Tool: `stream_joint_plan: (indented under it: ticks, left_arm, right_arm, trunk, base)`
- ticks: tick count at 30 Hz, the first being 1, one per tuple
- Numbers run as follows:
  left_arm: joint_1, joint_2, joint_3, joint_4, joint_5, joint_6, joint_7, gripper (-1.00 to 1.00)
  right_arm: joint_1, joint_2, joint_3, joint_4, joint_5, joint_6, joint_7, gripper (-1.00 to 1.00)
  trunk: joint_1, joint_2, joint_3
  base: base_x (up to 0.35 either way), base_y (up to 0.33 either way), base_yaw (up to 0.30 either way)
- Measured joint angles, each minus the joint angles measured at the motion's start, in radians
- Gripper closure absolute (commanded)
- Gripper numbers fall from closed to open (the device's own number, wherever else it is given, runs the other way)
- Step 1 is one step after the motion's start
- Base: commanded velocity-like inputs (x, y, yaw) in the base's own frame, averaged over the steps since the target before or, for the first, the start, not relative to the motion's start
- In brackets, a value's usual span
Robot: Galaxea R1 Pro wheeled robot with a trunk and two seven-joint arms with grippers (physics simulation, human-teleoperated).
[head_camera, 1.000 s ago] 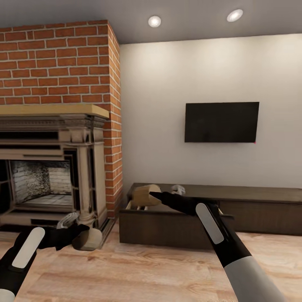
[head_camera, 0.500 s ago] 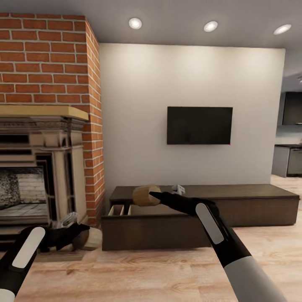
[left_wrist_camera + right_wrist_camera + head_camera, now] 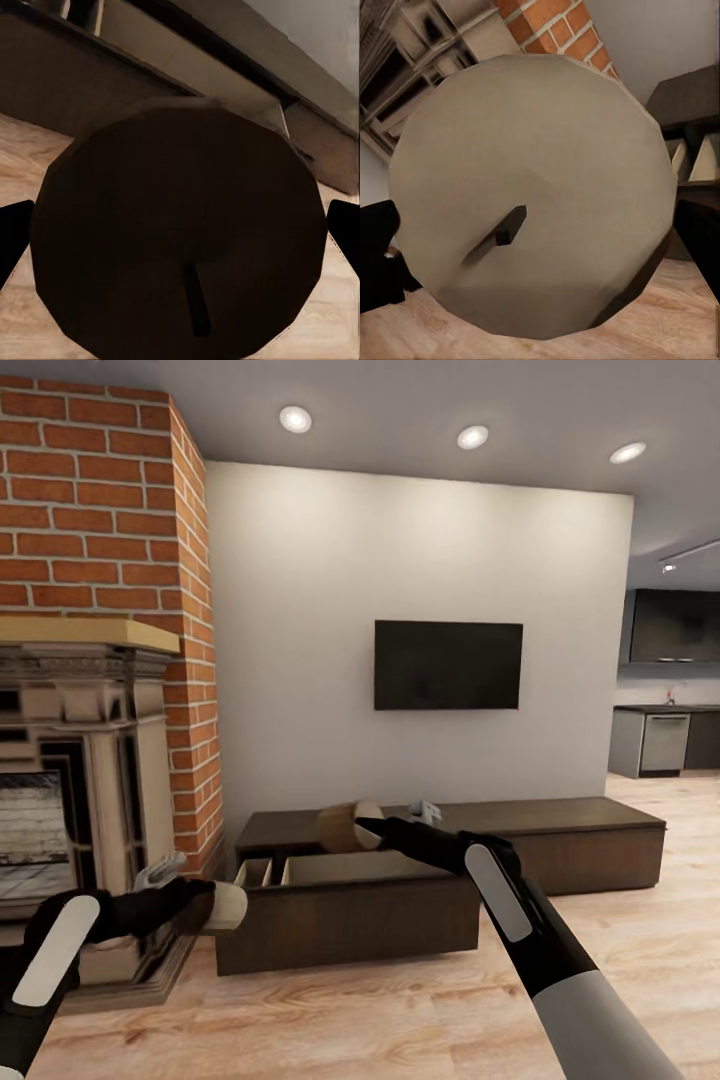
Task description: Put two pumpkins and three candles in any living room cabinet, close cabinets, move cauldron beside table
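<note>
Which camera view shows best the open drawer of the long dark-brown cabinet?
The head view: the long dark-brown wood cabinet shows whole there, its open drawer pulled out at its fireplace end. The left wrist view catches part of its front behind a round candle; the right wrist view, one corner.

Red brick chimney (image 3: 100, 510) above a carved stone fireplace (image 3: 80, 760) with pale wood mantel; black flat television (image 3: 448, 665) on white wall; light wood plank floor (image 3: 350, 1020); dark kitchen cupboards (image 3: 675, 625) at far right.
</note>
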Motion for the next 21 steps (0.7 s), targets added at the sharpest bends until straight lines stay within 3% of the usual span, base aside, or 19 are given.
stream_joint_plan:
  ticks: [3,6,8,12,15,17,21]
  left_arm:
    - [0.083,0.000,0.010,-0.198,0.024,-0.002,-0.001,1.00]
    - [0.127,0.000,0.061,-0.279,0.048,0.000,0.000,1.00]
    - [0.141,0.001,0.090,-0.301,0.070,0.002,-0.001,1.00]
    - [0.146,0.001,0.099,-0.308,0.104,0.004,-0.003,1.00]
    - [0.153,0.005,0.102,-0.310,0.184,0.005,-0.015,1.00]
    - [0.161,0.008,0.103,-0.311,0.202,0.006,-0.020,1.00]
    - [0.171,0.046,0.105,-0.311,0.247,0.006,-0.068,1.00]
  right_arm:
    - [0.000,0.001,0.000,-0.001,0.001,0.000,-0.019,1.00]
    - [0.000,0.002,-0.001,-0.001,0.002,0.000,-0.031,1.00]
    - [0.000,0.002,-0.001,-0.001,0.007,0.000,-0.064,1.00]
    - [0.000,0.001,0.000,-0.001,0.012,0.001,-0.153,1.00]
    - [0.001,0.001,0.002,-0.001,0.019,0.002,-0.212,1.00]
    - [0.001,0.000,0.002,-0.001,0.015,0.002,-0.228,1.00]
    - [0.000,0.000,0.005,0.000,0.017,0.001,-0.246,1.00]
  trunk:
    - [-0.012,0.021,0.009]
    - [-0.023,0.042,0.019]
    - [-0.031,0.056,0.025]
    - [-0.038,0.070,0.031]
    - [-0.042,0.077,0.034]
    - [-0.050,0.091,0.041]
    - [-0.065,0.119,0.053]
  base:
    - [0.000,0.000,-0.003]
    - [0.000,0.000,0.000]
    - [0.000,0.000,0.000]
    - [0.000,0.000,0.000]
    - [0.000,0.000,0.000]
    - [0.000,0.000,0.000]
    - [0.000,0.000,0.000]
